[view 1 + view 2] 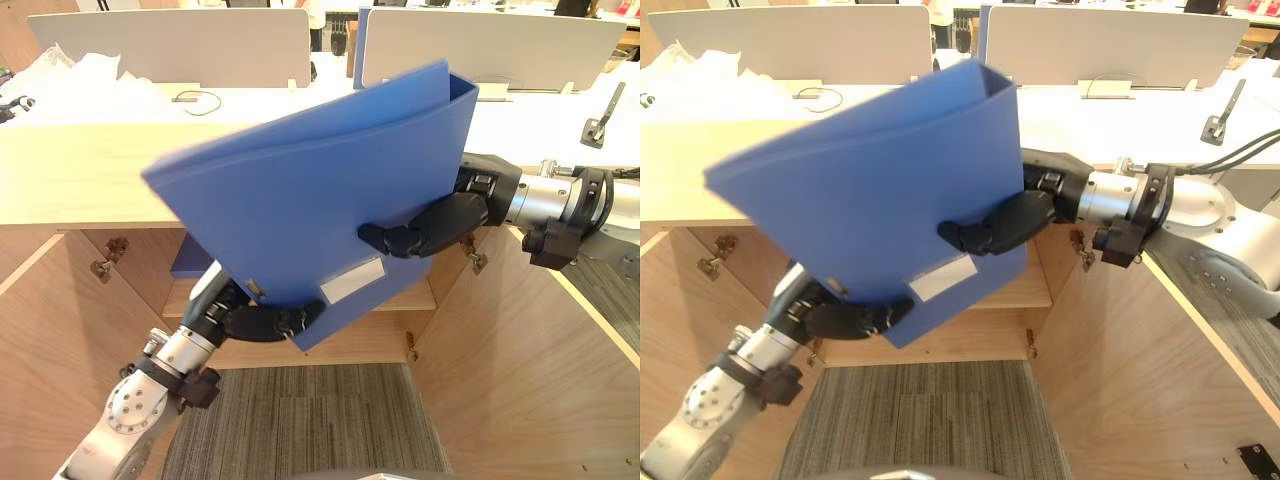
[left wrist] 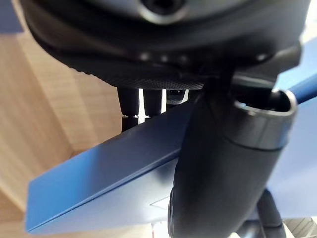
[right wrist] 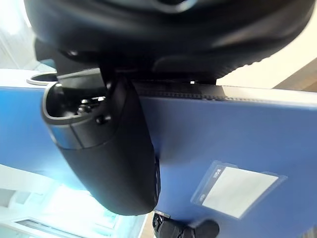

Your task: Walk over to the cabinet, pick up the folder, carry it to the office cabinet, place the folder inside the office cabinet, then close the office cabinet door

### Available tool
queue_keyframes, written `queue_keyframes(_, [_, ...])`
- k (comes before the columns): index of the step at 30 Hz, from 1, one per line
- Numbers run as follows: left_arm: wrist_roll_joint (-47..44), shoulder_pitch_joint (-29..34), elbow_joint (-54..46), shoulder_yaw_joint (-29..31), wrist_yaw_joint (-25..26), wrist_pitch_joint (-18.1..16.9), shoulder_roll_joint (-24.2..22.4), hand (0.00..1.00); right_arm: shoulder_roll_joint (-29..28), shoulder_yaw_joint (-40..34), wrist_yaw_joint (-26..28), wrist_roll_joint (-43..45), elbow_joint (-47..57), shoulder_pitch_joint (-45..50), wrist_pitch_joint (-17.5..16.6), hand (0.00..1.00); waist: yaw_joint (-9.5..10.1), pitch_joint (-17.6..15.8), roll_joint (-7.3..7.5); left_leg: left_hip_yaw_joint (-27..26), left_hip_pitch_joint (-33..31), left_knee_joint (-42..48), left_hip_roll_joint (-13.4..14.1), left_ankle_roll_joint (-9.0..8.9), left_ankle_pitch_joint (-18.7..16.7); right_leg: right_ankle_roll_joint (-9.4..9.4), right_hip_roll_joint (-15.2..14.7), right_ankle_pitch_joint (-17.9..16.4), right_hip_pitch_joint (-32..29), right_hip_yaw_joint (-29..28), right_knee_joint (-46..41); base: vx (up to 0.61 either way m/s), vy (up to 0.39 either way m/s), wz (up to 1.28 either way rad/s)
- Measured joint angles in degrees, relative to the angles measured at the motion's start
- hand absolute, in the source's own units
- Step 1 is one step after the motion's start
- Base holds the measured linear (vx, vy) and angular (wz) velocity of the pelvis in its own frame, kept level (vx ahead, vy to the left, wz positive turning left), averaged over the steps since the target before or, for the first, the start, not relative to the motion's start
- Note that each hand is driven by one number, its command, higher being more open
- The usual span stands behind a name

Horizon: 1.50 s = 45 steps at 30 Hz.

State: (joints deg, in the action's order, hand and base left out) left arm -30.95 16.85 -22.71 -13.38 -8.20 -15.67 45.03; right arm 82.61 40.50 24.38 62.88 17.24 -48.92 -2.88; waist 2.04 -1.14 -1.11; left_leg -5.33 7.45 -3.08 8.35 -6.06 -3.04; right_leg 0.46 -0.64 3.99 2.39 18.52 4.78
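Note:
A large blue folder (image 1: 300, 180) with a white label on its cover is held tilted in the air in front of an open wooden cabinet (image 1: 330, 340). My left hand (image 1: 265, 320) clamps its lower edge, thumb across the front and fingers behind the folder (image 2: 99, 173). My right hand (image 1: 425, 228) grips the right edge, thumb pressed on the cover (image 3: 237, 129) and fingers hidden behind. A second blue item (image 1: 190, 260) lies on the cabinet shelf behind the folder.
The cabinet's two wooden doors (image 1: 60, 350) (image 1: 530, 370) stand swung open on either side. A light wooden top (image 1: 80, 170) runs across, with white desks and divider panels (image 1: 180, 45) beyond. Grey striped carpet (image 1: 300, 420) covers the floor.

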Motion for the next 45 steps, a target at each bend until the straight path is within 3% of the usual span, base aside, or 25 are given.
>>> queue_keyframes(3, [-8.32, -0.06, 2.63, -4.12, -5.26, 3.1, -3.46, 1.0, -7.12, -13.16, -0.16, -10.79, 2.64, 9.2, -0.18, 0.0, 0.32, 0.1, -0.11, -0.47, -0.44, -0.03, 0.0, 0.01, 0.01, -0.08, 0.05, 0.16, -0.74, -0.41, -0.01, 0.01, 0.021, -0.09])
queue_keyframes(5, [-14.78, -0.3, 8.1, -4.82, -8.73, 5.09, -9.0, 1.0, -17.6, -17.62, -0.97, -17.31, 3.6, 12.28, -0.36, 0.0, 0.09, 0.56, -0.68, -0.94, -0.53, -0.2, 0.09, 0.02, 0.01, -0.18, 0.2, 0.33, -1.25, -1.02, -0.02, 0.02, 0.016, -0.14])
queue_keyframes(8, [-16.49, -0.35, 17.63, -5.36, -9.62, 6.08, -16.89, 1.0, -28.14, -20.93, -2.83, -25.06, 3.63, 16.84, -0.38, 0.0, 0.11, 0.92, -1.21, -1.04, -0.51, -0.21, 0.09, 0.02, 0.01, -0.18, 0.21, 0.35, -1.28, -1.1, -0.02, 0.01, 0.006, -0.03])
queue_keyframes(12, [-12.64, 0.5, 31.45, -6.35, -10.71, 10.59, -21.6, 1.0, -41.74, -24.36, -7.36, -34.18, 3.26, 21.92, -1.78, 0.0, -0.25, 0.92, -1.27, -1.01, -0.51, -0.2, 0.16, 0.04, 0.01, -0.18, 0.24, 0.35, -1.3, -1.09, -0.02, 0.0, 0.0, 0.0])
queue_keyframes(16, [-4.13, 2.25, 43.09, -5.47, -11.73, 12.32, -25.32, 1.0, -45.45, -26.11, -8.79, -40.68, 3.25, 26.01, -4.32, 0.0, -0.45, 0.84, -1.15, -0.67, -0.62, -0.15, 0.06, 0.16, -0.06, -0.15, 0.11, 0.36, -1.2, -0.86, -0.01, 0.0, 0.009, 0.03])
queue_keyframes(21, [6.87, -0.38, 62.47, 5.63, -9.38, 11.63, -32.86, 1.0, -48.42, -23.86, -8.22, -48.72, 0.77, 34.99, -5.11, 0.0, -0.15, -0.23, -0.57, 0.03, -1.87, 1.59, 0.11, 0.56, -0.58, -0.22, 0.04, 0.41, -1.25, -0.3, 0.0, -0.03, 0.002, 0.06])
queue_keyframes(23, [11.77, -2.36, 72.17, 12.46, -5.59, 11.26, -35.03, 1.0, -49.01, -18.85, -8.13, -53.69, -6.44, 35.74, -5.17, 0.0, -0.09, -1.3, -0.4, -0.22, -2.25, 2.62, 0.29, 0.37, -1.07, -0.39, 0.16, 0.6, -1.34, -0.53, 0.03, -0.05, 0.003, -0.06])
queue_keyframes(26, [16.75, -3.55, 79.19, 18.5, -0.88, 11.03, -36.31, 1.0, -49.29, -11.91, -7.98, -60.69, -17.86, 36.21, -4.75, 0.0, 0.7, -2.92, -0.53, -0.23, -2.47, 2.88, 0.33, 0.32, -1.16, -0.32, 0.17, 0.73, -1.5, -0.57, 0.06, -0.04, 0.005, -0.01])
queue_keyframes(28, [19.28, -3.64, 81.02, 21.15, 2.5, 11.0, -37.12, 1.0, -50.06, -7.51, -7.81, -67.73, -26.21, 36.19, -4.16, 0.0, 1.44, -4.57, -0.99, 0.26, -3.35, 3.44, 0.23, 0.22, -1.24, -0.23, -0.08, 0.72, -1.7, 0.11, 0.05, 0.0, 0.026, 0.12])
queue_keyframes(32, [19.3, -5.29, 80.76, 23.46, 4.35, 10.37, -38.29, 1.0, -53.23, -6.77, -7.67, -74.55, -34.8, 36.06, -3.32, 0.0, 2.56, -6.66, -1.7, 2.72, -8.26, 9.78, 0.09, 0.05, -2.84, -0.1, -0.82, 0.32, -2.52, 2.58, 0.02, 0.0, 0.01, 0.33])
queue_keyframes(34, [19.21, -5.75, 80.2, 23.81, 5.16, 9.95, -38.95, 1.0, -55.89, -7.69, -7.95, -75.19, -39.2, 35.94, -2.53, 0.0, 3.71, -7.64, -1.67, 2.74, -10.88, 14.68, -0.35, 0.02, -2.87, -0.01, -1.55, -0.17, -1.92, 3.97, 0.03, 0.01, -0.021, 0.45])
queue_keyframes(36, [19.15, -6.53, 78.65, 23.79, 5.61, 9.84, -39.39, 1.0, -61.92, -13.9, -9.18, -74.11, -46.35, 35.57, -1.4, 0.0, 4.33, -9.47, -2.03, 2.1, -13.15, 20.82, -0.17, 0.07, -2.8, -0.14, -2.08, -1.14, 0.42, 6.57, 0.06, -0.01, -0.049, 0.58])
queue_keyframes(39, [19.14, -6.55, 76.18, 23.81, 6.2, 9.88, -40.53, 1.0, -69.18, -24.68, -13.83, -62.29, -54.0, 32.8, 1.73, 0.0, 5.53, -10.92, -1.6, -1.16, -16.21, 25.82, -0.73, 0.9, -0.51, -0.13, -3.67, -1.54, 1.2, 7.77, 0.07, -0.02, -0.02, 0.31])
queue_keyframes(41, [19.12, -6.5, 75.51, 23.86, 6.44, 9.9, -40.88, 1.0, -72.2, -29.93, -18.05, -54.11, -57.09, 29.97, 2.45, 0.0, 5.73, -11.54, -1.51, -2.47, -16.43, 22.52, -0.88, 1.86, -1.01, 0.08, -4.07, -1.38, 0.82, 7.98, 0.02, -0.01, 0.003, 0.04])
queue_keyframes(42, [19.13, -6.37, 75.34, 23.83, 6.56, 9.96, -41.19, 1.0, -73.09, -32.34, -20.62, -46.4, -58.55, 27.8, 2.62, 0.0, 5.76, -11.42, -2.34, -2.53, -15.91, 18.57, -0.77, 1.29, 1.22, 0.38, -3.64, -1.2, 0.15, 7.84, 0.03, 0.01, 0.042, -0.07])
queue_keyframes(45, [19.54, -6.5, 75.14, 23.82, 6.83, 10.05, -41.13, 1.0, -75.08, -37.31, -23.85, -30.99, -59.77, 23.48, 2.57, 0.0, 5.99, -11.87, -2.03, -3.58, -14.49, 12.97, -0.85, 1.06, 1.09, 1.08, -3.55, -0.61, -1.82, 7.46, 0.07, 0.07, 0.092, -0.09])
